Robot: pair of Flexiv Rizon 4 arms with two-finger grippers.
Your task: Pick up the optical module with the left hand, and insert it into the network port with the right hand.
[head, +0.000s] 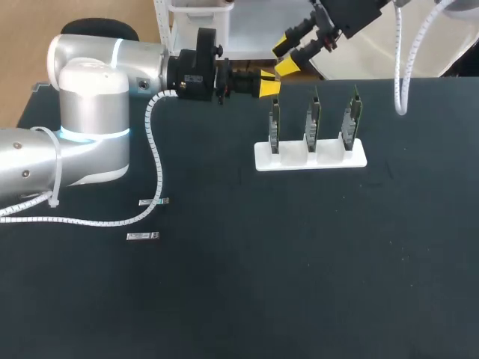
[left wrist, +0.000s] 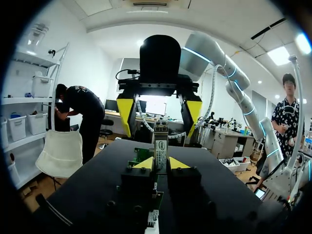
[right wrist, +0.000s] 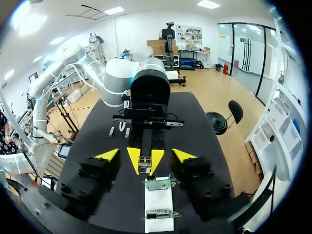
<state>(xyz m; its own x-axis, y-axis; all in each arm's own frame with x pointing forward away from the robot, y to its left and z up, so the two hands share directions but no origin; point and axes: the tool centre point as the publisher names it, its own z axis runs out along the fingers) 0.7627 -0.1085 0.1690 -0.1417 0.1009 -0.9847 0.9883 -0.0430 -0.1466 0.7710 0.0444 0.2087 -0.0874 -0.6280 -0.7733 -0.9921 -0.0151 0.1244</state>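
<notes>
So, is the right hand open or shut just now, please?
Open: the right hand has its yellow tips spread wide, touching nothing; the left hand grips the small silver optical module ahead of it.

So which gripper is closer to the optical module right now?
Left. The left gripper is shut on the optical module; the right gripper faces it, open, not touching it.

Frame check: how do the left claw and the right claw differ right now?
The left claw is shut on the optical module; the right claw is open and empty. The left claw's fingers stand close together; the right claw's are spread wide. The left claw lies roughly level above the table; the right claw angles downward toward it. Both have yellow tips and face each other.
</notes>
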